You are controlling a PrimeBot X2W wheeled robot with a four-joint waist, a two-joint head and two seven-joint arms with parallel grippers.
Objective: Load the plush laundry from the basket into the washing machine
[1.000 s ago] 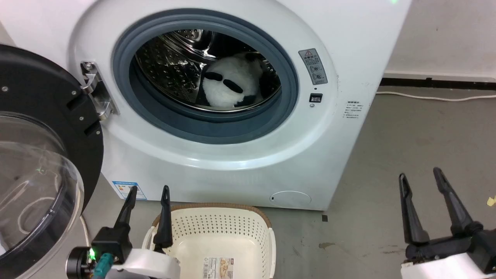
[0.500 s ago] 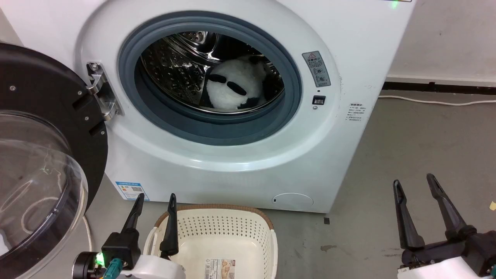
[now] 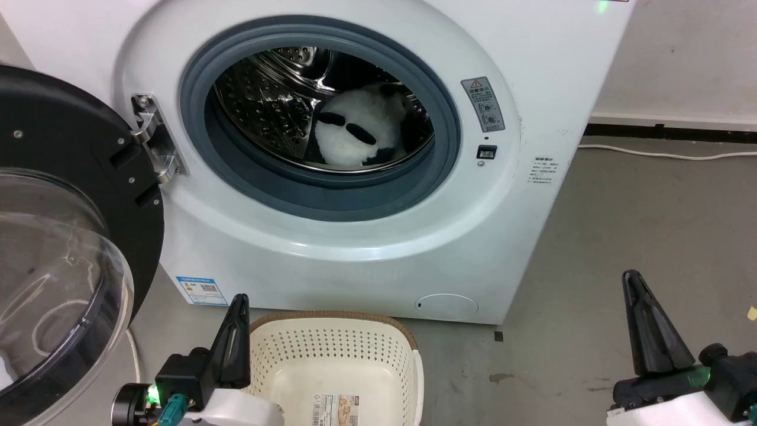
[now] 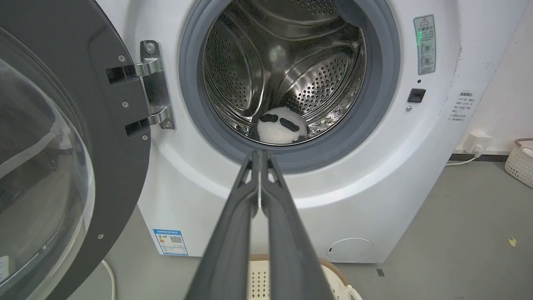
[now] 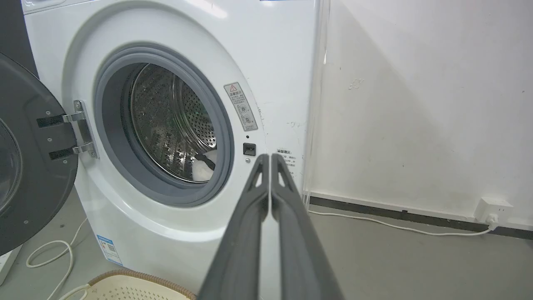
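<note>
The white-and-black panda plush point(image 3: 353, 135) lies inside the steel drum of the white washing machine point(image 3: 331, 248), low and to the right; the left wrist view shows the plush point(image 4: 281, 129) at the drum's bottom. The round black-framed door point(image 3: 65, 236) hangs open on the left. On the floor before the washer, the cream basket point(image 3: 334, 361) holds only its paper label. My left gripper point(image 3: 238, 302) is shut with nothing in it, just left of the basket's rim. Off to the right, over bare floor, my right gripper point(image 3: 633, 279) is likewise shut and holds nothing.
A white cable point(image 3: 662, 151) runs along the wall's base on the right. Another cable point(image 3: 131, 355) lies on the floor under the open door. In the left wrist view a second pale basket point(image 4: 519, 160) stands at the far right by a wall socket point(image 4: 474, 142).
Both grippers have closed; their fingers stood apart in the earlier frames and are now pressed together. The panda, basket and door stay as they were.
</note>
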